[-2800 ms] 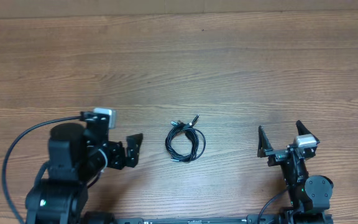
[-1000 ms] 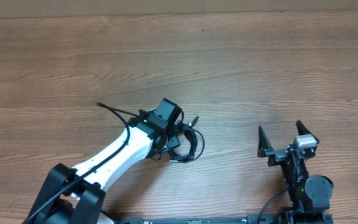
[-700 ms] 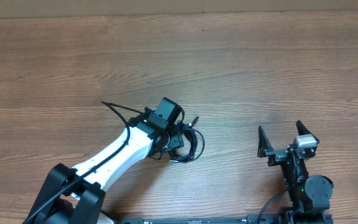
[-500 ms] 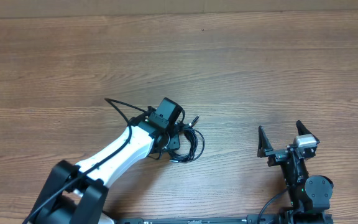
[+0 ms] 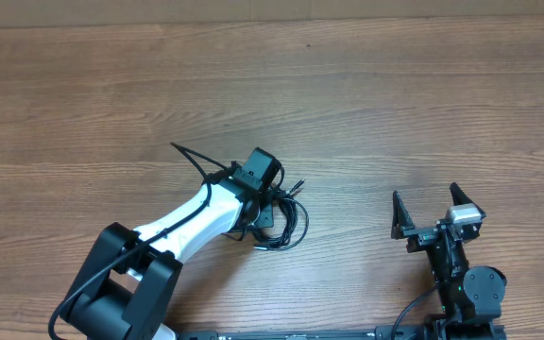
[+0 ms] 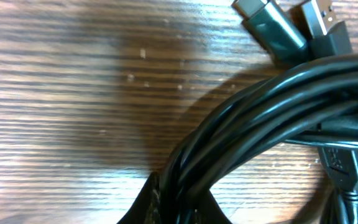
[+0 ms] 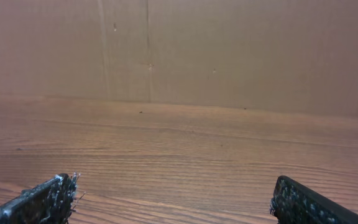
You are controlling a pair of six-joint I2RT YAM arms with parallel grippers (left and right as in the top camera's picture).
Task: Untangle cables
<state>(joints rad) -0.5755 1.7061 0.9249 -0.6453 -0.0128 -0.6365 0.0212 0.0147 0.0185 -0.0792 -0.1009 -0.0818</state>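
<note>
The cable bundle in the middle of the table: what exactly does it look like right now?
The cables are thin, glossy black cords wound into one small loose coil, lying flat on the wooden table near its middle. The left wrist view shows several strands running side by side, with two small plug ends sticking out at the coil's far edge. The left arm's fingers are shut on the coil's left side; nothing else touches it.

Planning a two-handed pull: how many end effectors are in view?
2: the left end effector, shut on the cables centrally; the right end effector, open, off to their right. Neither hidden.
</note>
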